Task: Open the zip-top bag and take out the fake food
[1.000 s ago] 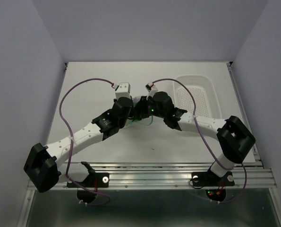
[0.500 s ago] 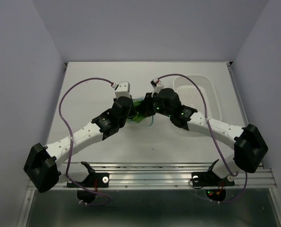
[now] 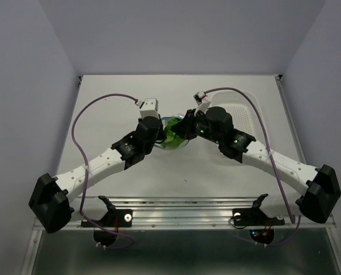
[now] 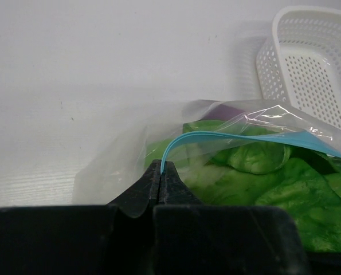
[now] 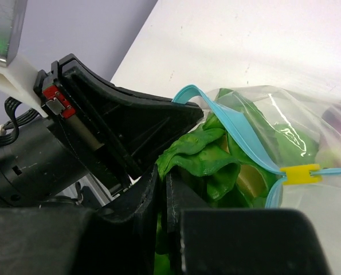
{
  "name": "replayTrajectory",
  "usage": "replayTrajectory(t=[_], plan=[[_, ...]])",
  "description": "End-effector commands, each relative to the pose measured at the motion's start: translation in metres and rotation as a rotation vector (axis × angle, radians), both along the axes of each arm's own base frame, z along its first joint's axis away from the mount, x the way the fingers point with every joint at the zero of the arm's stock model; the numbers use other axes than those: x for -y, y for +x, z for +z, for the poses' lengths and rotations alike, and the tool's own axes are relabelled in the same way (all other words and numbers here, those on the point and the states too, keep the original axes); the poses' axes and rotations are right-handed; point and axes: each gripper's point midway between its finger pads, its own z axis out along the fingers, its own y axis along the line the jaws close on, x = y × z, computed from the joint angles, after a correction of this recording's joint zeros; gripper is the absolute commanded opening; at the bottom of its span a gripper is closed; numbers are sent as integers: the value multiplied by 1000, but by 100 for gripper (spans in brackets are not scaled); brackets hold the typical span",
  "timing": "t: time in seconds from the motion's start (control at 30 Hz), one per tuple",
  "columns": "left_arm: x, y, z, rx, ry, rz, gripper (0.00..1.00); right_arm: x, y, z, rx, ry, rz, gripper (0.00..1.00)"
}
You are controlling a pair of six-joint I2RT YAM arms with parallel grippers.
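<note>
Fake food (image 4: 256, 157): a leafy green piece, with a purple piece (image 4: 227, 109) at its 12 o'clock in the left wrist view. Both are seen inside the parted mouth and are judged not yet clear of it.
Zip-top bag (image 3: 175, 143): a clear pouch near the centre of the table (image 3: 101, 97), flanked by both grippers.
Zip strip (image 4: 245, 136): blue, with one lip arched over the food. A yellow slider (image 5: 299, 172) is seen at its end.
Left gripper (image 4: 160, 172): at the bag's 9 o'clock, jaws pressed together on the strip's lip.
Right gripper (image 5: 161, 177): at the bag's 3 o'clock, jaws pinched on the leaf's edge.
Basket (image 4: 308, 57): white and perforated, at the bag's 2 o'clock, apart from it.
Risk: the leaf may be snagged under the arched lip, so that the whole bag is dragged along. The thin strip may also be lost from the left pinch if it is pulled sideways.
</note>
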Motion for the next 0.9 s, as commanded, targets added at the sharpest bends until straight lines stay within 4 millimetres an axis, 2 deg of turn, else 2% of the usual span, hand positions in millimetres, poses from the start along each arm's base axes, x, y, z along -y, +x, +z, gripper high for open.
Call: replayTrajectory(t=[0.0, 0.1, 0.13, 0.27, 0.33, 0.47, 0.63, 0.73, 0.77, 0.83, 0.87], plan=[[5, 2, -3, -10, 10, -13, 0, 8, 5, 84, 200, 151, -26, 1], [11, 2, -1, -15, -2, -35, 0, -5, -12, 92, 257, 154, 107, 1], [12, 2, 0, -15, -6, -41, 0, -9, -16, 90, 266, 145, 150, 1], [24, 0, 13, 9, -49, -98, 0, -30, -57, 73, 353, 108, 473, 1], [27, 0, 18, 18, -63, -112, 0, -34, -74, 63, 374, 103, 594, 1], [31, -2, 23, 21, -79, -138, 0, -32, -86, 55, 407, 69, 680, 1], [34, -5, 29, 29, -99, -158, 0, -30, -79, 32, 424, -19, 682, 1], [33, -7, 35, 41, -116, -160, 0, -30, -58, 27, 388, -47, 563, 1], [32, -7, 36, 45, -121, -153, 0, -27, -44, 28, 362, -56, 466, 1], [26, -8, 43, 65, -131, -139, 0, -21, -27, 41, 344, -44, 340, 1], [21, -7, 46, 77, -132, -113, 0, -13, -7, 48, 293, -24, 193, 1]])
